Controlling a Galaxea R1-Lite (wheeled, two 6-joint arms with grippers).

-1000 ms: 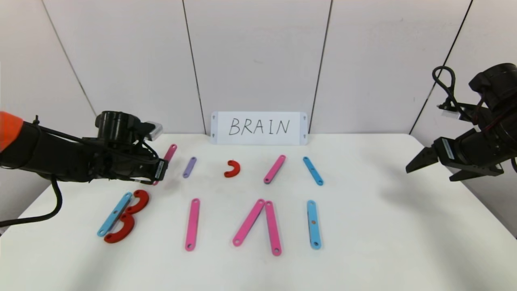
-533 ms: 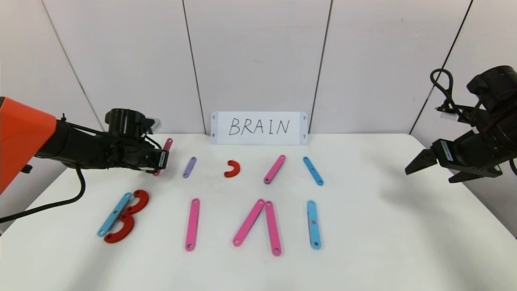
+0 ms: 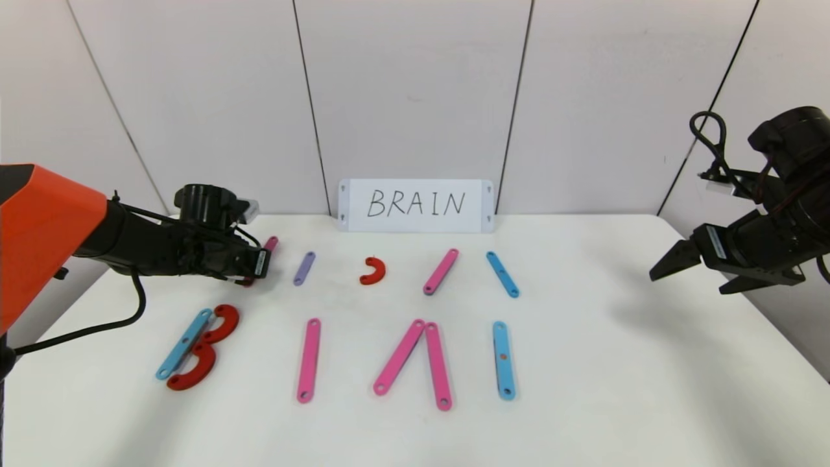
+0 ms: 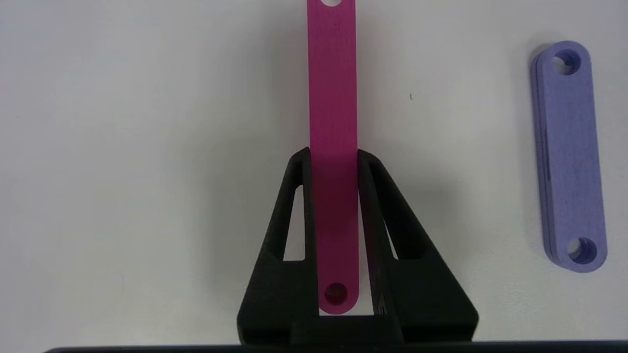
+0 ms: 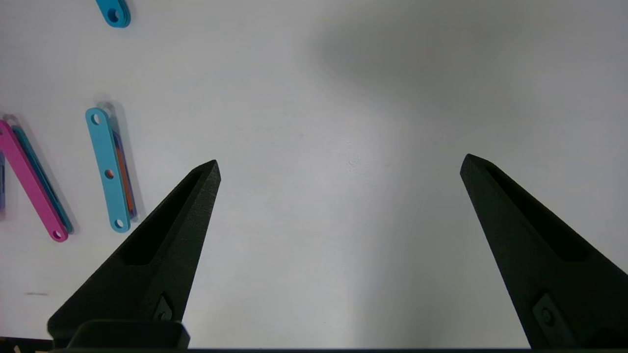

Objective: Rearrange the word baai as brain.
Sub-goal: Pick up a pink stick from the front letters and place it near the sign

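The word lies along the table's front: a B of a blue bar (image 3: 184,344) and two red arcs (image 3: 220,323), a single pink bar (image 3: 309,360), two pink bars leaning into a peak (image 3: 400,357), and a blue bar (image 3: 503,360). At the back left my left gripper (image 3: 259,264) is shut on another pink bar (image 4: 332,98), low over the table, with the bar's near end between the fingers (image 4: 299,196). Only the bar's far tip (image 3: 271,243) shows in the head view. My right gripper (image 3: 687,283) hangs open and empty above the table's right side.
A back row holds a purple bar (image 3: 304,268), a small red arc (image 3: 373,271), a pink bar (image 3: 441,271) and a blue bar (image 3: 502,274). A white card (image 3: 415,205) reading BRAIN leans on the wall. The purple bar (image 4: 569,157) lies just beside the held bar.
My left arm has sunk lower and moved farther toward the table's back, carrying the pink bar with it. The right arm has barely shifted.
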